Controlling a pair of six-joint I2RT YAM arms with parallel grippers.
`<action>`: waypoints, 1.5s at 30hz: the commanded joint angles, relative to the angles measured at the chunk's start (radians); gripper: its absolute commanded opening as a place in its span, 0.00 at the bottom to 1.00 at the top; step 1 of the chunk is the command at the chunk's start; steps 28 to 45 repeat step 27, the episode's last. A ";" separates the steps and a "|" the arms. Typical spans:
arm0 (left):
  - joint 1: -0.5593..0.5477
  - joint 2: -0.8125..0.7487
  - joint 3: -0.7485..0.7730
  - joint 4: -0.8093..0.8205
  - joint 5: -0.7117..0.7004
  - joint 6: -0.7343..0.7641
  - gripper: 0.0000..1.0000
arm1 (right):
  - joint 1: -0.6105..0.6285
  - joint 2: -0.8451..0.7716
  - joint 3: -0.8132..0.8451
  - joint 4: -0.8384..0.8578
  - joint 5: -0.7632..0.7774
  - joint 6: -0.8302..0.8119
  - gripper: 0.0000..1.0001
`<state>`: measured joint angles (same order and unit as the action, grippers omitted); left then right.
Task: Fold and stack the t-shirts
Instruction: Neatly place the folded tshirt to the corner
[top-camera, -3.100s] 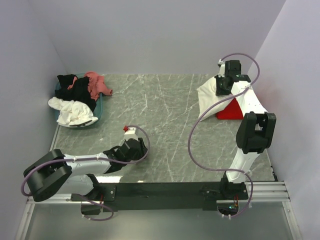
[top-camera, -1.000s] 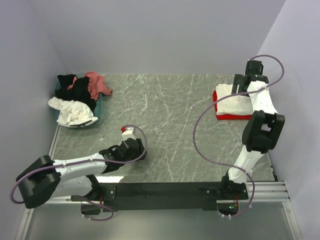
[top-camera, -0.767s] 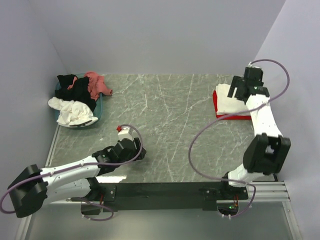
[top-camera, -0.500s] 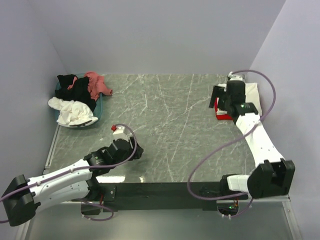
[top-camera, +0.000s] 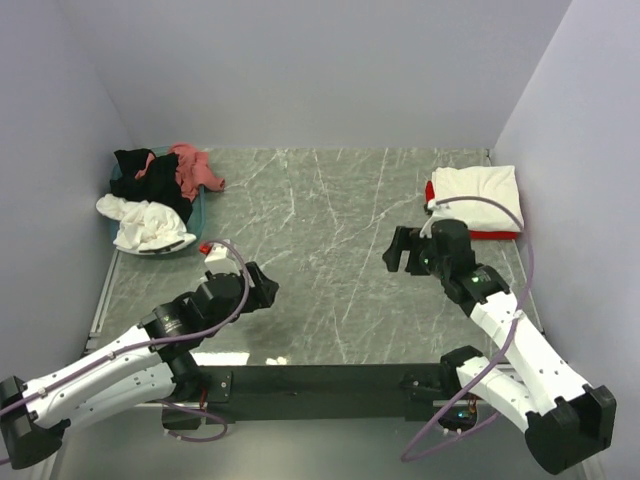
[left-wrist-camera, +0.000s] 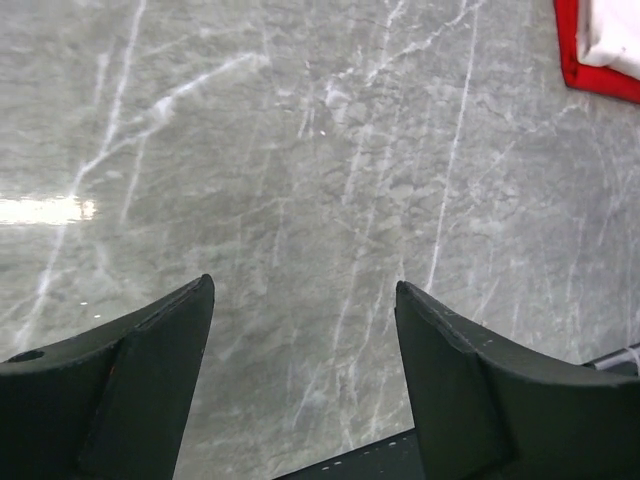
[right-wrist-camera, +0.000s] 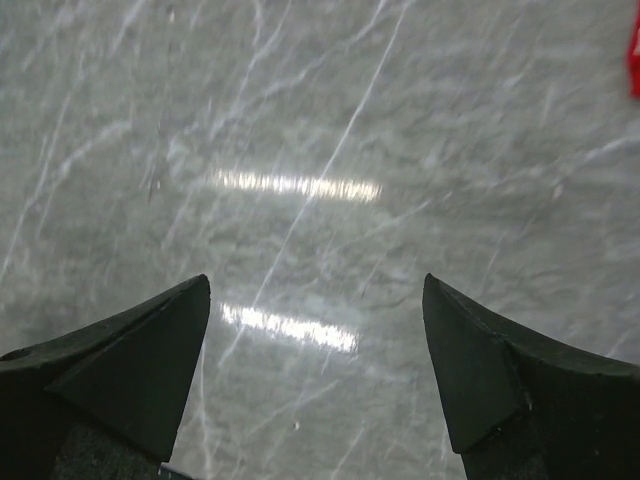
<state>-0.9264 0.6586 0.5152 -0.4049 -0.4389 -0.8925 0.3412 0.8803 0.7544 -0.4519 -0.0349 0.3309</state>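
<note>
cream t-shirt (top-camera: 475, 187) atop red t-shirt (top-camera: 497, 235), others (top-camera: 150, 205) heaped

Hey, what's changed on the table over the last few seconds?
The right gripper let go of the cream t-shirt, which now lies folded on the red t-shirt, and pulled back toward the middle, open and empty. The left gripper shifted slightly left. The pile of shirts at far left stayed put.
</note>
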 joint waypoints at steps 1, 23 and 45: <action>-0.003 -0.025 0.055 -0.072 -0.060 0.006 0.80 | 0.041 -0.011 -0.059 0.068 -0.062 0.046 0.93; -0.003 -0.041 0.144 -0.163 -0.136 0.055 0.99 | 0.094 0.011 -0.078 0.073 0.027 0.054 0.93; -0.005 -0.025 0.164 -0.155 -0.127 0.075 0.99 | 0.097 0.003 -0.075 0.082 0.032 0.050 0.93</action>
